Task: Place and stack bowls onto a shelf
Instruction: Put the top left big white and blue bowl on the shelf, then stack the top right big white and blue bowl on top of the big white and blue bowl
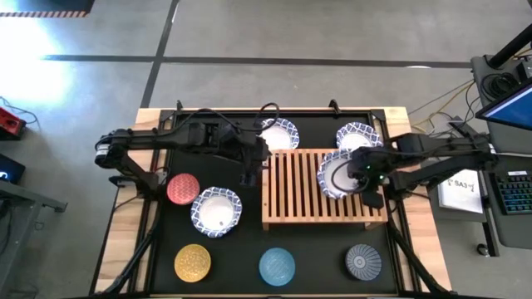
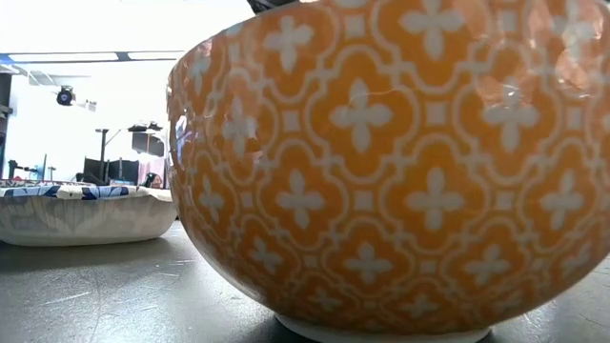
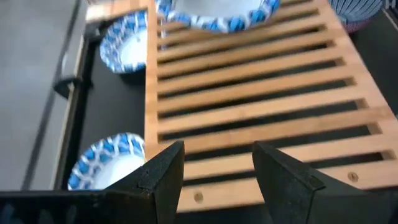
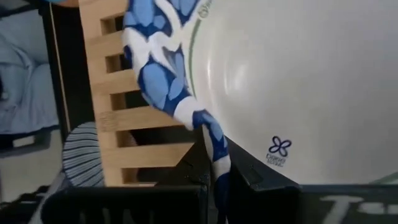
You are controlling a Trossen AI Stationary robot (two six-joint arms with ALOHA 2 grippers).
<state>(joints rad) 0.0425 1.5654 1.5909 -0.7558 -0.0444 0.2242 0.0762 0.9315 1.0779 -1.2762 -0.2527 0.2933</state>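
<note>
The light-wood slatted shelf [image 1: 303, 193] stands right of the table's middle. My right gripper [image 4: 219, 179] is shut on a white bowl with a blue patterned rim [image 1: 335, 175], tilted over the shelf's right part. My left gripper [image 3: 217, 171] hovers open over the shelf's left end [image 3: 205, 186], with nothing between its fingers. Three more white-and-blue bowls sit on the mat [image 1: 278, 133] [image 1: 359, 137] [image 1: 216, 212]. A red bowl [image 1: 183, 188], a yellow one [image 1: 193, 263], a light blue one [image 1: 277, 266] and a dark grey one [image 1: 363, 261] also stand there. My right gripper pinches the bowl's blue patterned rim [image 4: 214, 146] between its two fingers, one on each face of the wall. The fingers come slanting down from the table's right side. The bowl is tilted over the slats; whether its lower edge rests on them I cannot tell.
The yellow bowl [image 2: 400, 171] fills the low view, with a white-and-blue bowl [image 2: 86, 211] beside it. A keyboard and papers [image 1: 461, 191] lie past the table's right edge. Bare slats [image 3: 261, 106] stretch between my two grippers.
</note>
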